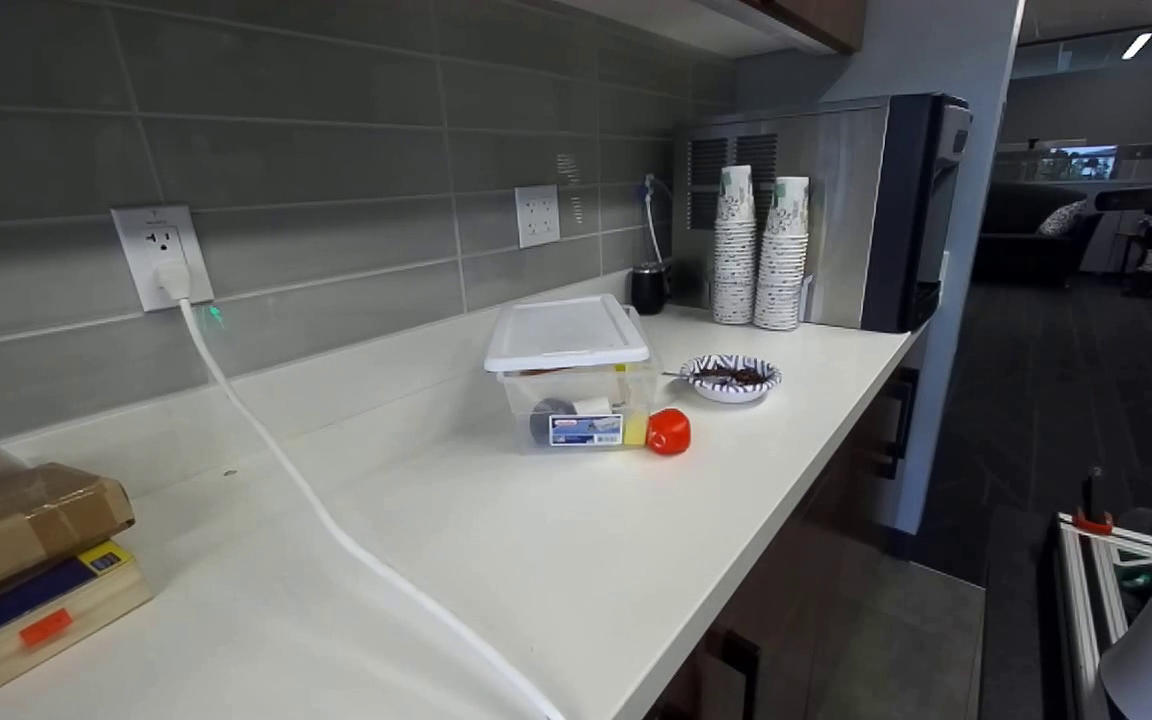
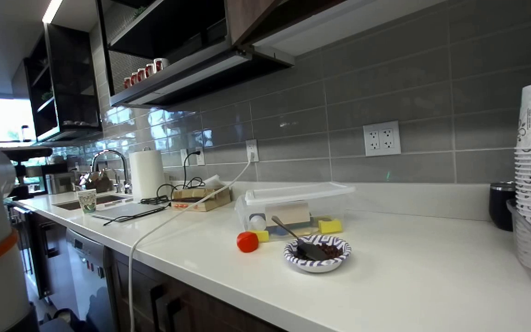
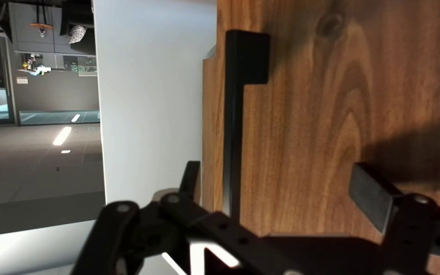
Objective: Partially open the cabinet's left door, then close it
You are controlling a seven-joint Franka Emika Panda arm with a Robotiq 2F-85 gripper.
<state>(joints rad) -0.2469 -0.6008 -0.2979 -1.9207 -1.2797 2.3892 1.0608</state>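
Cabinet [image 3: 311,133] in brown wood grain, pincer [image 3: 277,183] spread wide, white countertop [image 1: 536,540] below, grey tiled wall [image 1: 316,165], dark-floored room [image 1: 1056,380] beyond

The tiled wall [image 1: 336,170] behind the white countertop [image 1: 476,560] is gray and glossy. Beyond the pale end wall [image 1: 936,50], a dark sofa [image 1: 1021,228] with a patterned cushion [image 1: 1063,218] stands on the dark floor [image 1: 1066,380], and a strip light [image 1: 1137,45] shines from the ceiling [image 1: 1056,20]. In an exterior view, the far window [image 2: 0,115] is very bright, and bluish reflections [image 2: 157,129] lie on the tiled wall.
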